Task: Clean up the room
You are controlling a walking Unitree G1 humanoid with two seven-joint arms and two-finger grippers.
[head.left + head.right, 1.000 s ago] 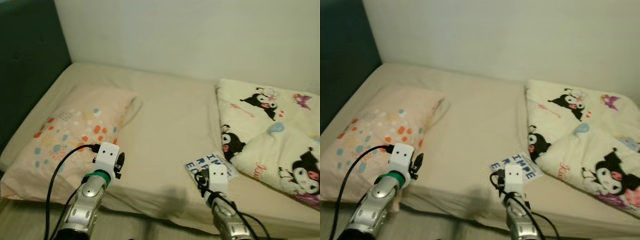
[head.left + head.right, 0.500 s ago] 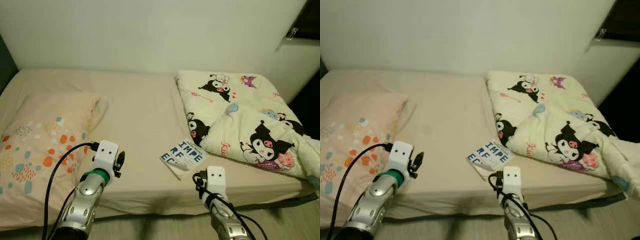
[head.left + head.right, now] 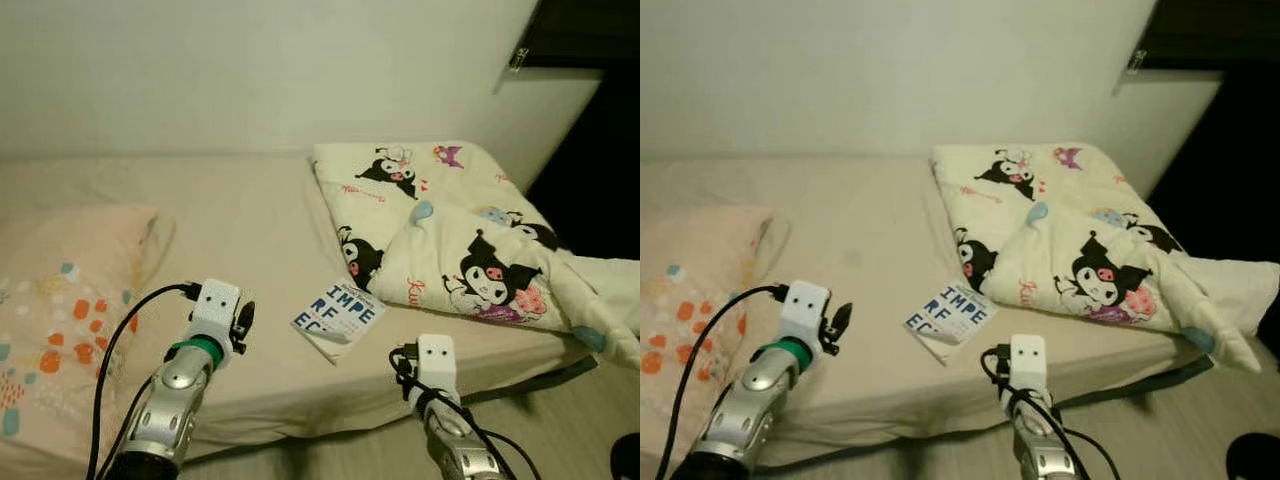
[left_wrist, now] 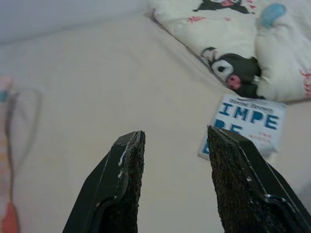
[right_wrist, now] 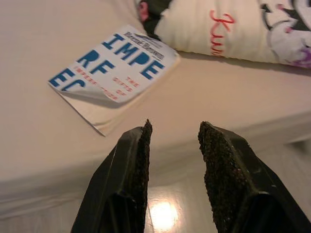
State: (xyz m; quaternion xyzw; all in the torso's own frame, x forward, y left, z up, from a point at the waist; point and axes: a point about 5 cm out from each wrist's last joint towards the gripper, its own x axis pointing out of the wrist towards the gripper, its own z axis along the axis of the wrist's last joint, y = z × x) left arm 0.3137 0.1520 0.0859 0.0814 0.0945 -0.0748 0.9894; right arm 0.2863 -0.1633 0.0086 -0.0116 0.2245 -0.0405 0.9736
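A white book with blue letters lies on the beige bed, its cover corner curled up. It rests just beside a rumpled cartoon-print blanket on the bed's right half. A pale pillow with orange and blue dots lies at the left. My left gripper hovers open over the sheet, left of the book. My right gripper is open at the bed's front edge, just short of the book.
The wooden floor runs along the bed's front. A dark opening stands at the right beyond the blanket, below a dark window frame. A plain white wall backs the bed.
The camera has swung right: pillow and dark headboard slid left, the blanket's far end and dark right side came into view. Both grippers stay open.
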